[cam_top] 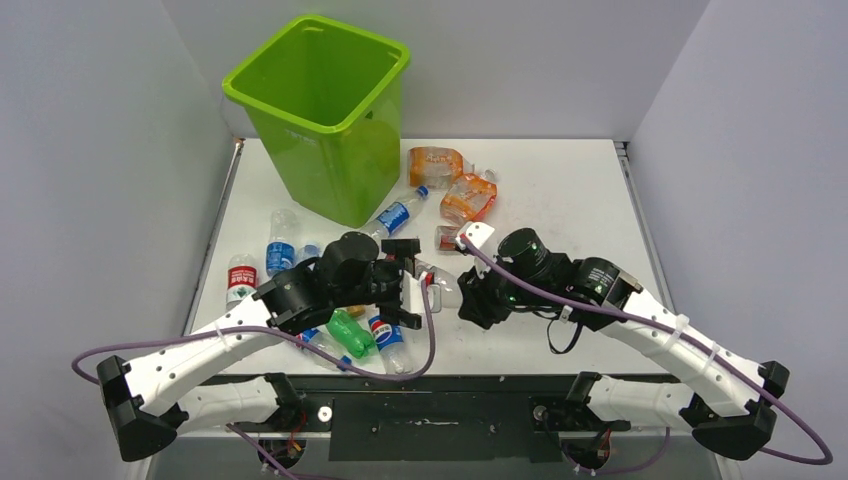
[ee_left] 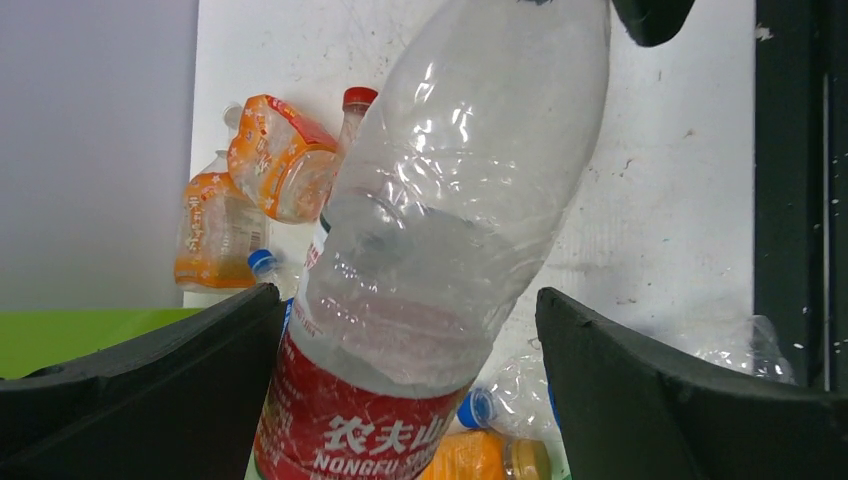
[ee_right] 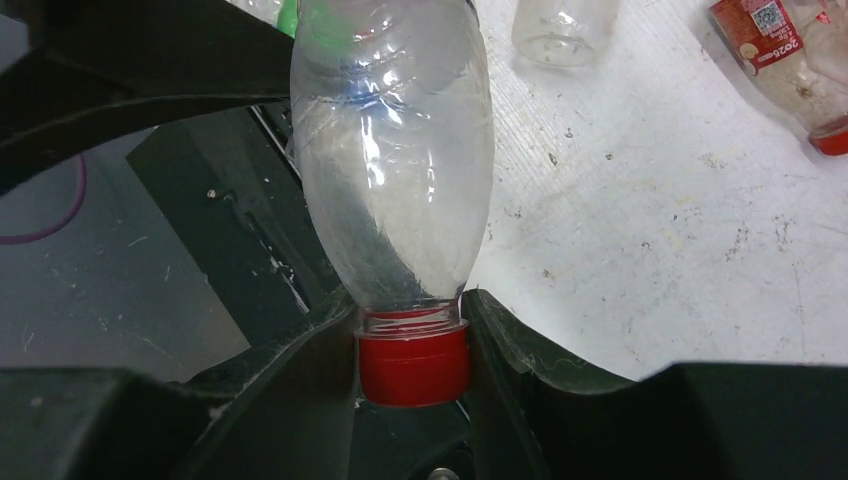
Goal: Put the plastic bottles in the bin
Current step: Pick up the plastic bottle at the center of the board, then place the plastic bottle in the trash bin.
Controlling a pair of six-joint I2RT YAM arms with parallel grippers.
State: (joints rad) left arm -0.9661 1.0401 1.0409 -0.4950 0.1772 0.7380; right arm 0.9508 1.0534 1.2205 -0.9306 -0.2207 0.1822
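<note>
One lime-green bin stands upright at the upper left of the counter, its open top tilted a little toward me; what shows of its inside is green wall. The plastic bottles lie outside it on the white surface: two orange bottles just right of the bin, a blue-labelled bottle touching its base, a few more along the left edge, and a green bottle beneath the left arm at lower centre. In the middle of the frame the two arms meet around a clear bottle. The right hand is closed narrowly on it, fingers pinching the neck and red cap, the crumpled body reaching away from the wrist above the counter. The left hand stands wide open with that same bottle between its fingers, the red label lowest in its wrist view. Whether either of its fingers touches the plastic I cannot tell.
</note>
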